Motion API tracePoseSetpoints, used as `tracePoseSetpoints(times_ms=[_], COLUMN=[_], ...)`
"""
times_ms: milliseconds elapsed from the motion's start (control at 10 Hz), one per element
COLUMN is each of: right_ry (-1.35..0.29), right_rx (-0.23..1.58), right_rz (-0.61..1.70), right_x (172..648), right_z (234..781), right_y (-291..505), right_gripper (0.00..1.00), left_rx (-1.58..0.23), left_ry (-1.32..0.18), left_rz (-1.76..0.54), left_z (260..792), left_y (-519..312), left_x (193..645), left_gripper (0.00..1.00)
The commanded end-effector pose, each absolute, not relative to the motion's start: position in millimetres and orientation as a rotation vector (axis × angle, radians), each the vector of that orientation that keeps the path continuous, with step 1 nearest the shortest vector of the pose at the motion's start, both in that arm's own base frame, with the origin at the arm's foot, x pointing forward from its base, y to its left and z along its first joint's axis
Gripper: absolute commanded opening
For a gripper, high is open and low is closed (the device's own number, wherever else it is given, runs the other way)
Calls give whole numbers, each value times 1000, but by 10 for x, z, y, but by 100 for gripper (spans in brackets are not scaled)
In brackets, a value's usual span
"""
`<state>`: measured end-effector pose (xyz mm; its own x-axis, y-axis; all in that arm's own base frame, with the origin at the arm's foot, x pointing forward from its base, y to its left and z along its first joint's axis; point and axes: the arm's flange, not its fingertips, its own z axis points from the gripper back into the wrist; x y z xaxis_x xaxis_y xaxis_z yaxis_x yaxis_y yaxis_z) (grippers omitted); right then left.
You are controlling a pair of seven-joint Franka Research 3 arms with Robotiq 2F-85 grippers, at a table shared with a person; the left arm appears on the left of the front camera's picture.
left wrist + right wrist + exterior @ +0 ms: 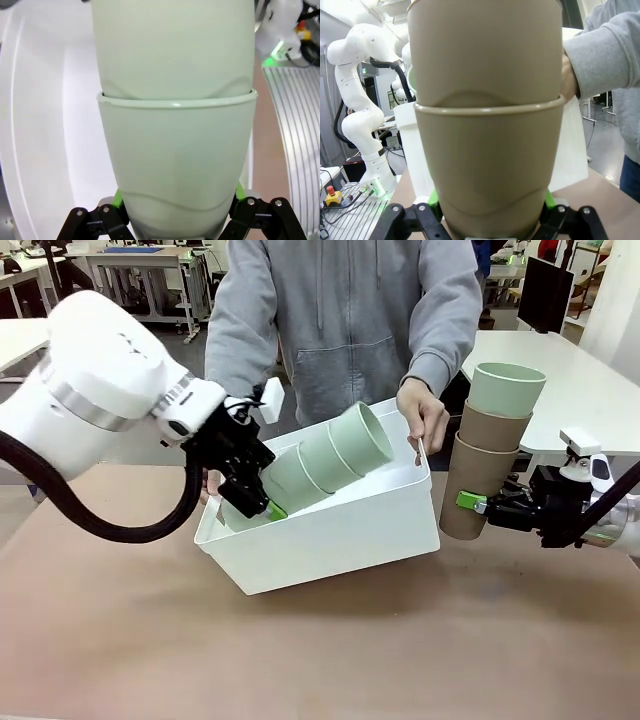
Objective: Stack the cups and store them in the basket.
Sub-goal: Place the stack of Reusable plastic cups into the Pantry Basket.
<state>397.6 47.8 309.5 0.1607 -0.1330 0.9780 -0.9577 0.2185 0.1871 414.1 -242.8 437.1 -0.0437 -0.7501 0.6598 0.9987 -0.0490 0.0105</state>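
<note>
**Both grippers loaded, one stack in the basket, one beside it**

My left gripper (249, 507) is clamped on the base of the green stack (320, 465): three mint cups nested together. The left wrist view shows a green pad on each side of the lowest cup. I hold this stack tilted, base low and mouth raised toward the far right. It lies inside the basket (330, 532), with the base at the near left corner and the open mouth above the right part.

My right gripper (468, 506) is closed on the lower part of the brown stack (478, 475), two tan cups nested upright. A single green cup (507, 388) sits in the top one, leaning slightly. This stack is off the table (320, 660), just beside the basket's right wall; I cannot tell whether they touch.

The basket stands skewed to the table edge. The person's hand (422, 412) grips its far right rim, close to the brown stack.
</note>
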Motion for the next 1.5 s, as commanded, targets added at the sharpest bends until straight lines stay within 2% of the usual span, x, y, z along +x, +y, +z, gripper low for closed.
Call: tracePoseSetpoints(times_ms=[0,600,1400], right_ry=[-1272,-1272,-1272], right_rx=[1194,1194,1194], right_rz=[864,864,864], right_x=[3978,3978,3978], right_z=[3136,3136,3136], right_y=[491,491,491], right_gripper=[84,84,84], left_rx=[-506,-373,-409], left_ry=[-492,-367,-407], left_rz=[-1535,-1494,-1495], left_z=[4397,4011,3744], left_y=[-2623,-2869,-2870], left_x=[4308,4592,4675], left_gripper=[85,85,85])
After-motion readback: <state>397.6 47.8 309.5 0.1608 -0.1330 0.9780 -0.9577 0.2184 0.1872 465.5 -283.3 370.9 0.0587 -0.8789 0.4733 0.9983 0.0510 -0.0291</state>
